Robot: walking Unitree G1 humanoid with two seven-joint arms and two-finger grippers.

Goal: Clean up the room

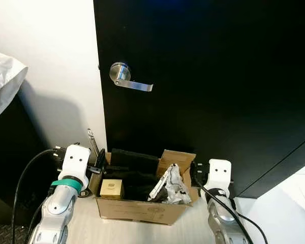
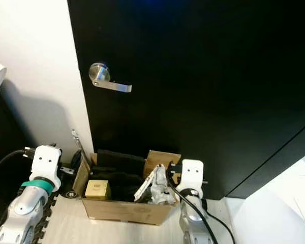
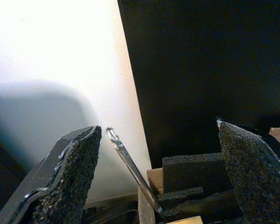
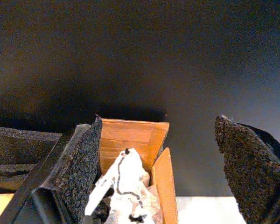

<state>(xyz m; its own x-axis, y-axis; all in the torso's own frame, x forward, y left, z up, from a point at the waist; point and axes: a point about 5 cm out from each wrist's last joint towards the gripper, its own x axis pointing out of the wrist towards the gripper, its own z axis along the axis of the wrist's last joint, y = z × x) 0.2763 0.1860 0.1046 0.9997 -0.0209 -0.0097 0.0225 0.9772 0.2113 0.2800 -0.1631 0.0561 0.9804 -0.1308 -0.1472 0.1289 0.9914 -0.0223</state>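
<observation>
Black door [image 1: 208, 76] shut ahead, wall [image 1: 51, 61] left; cardboard box [image 1: 137, 208] blocks floor, seemingly against door.

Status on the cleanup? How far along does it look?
Done: the cardboard box by the black door already holds black foam, a small tan box and crumpled wrapping. In hand: nothing; left gripper and right gripper sit open flanking it. Left: gripping and moving the box.

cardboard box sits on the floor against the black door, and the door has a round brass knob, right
Not quite. The cardboard box does sit against the black door, but the door has a silver lever handle, not a round brass knob. The left eye view shows it.
</observation>
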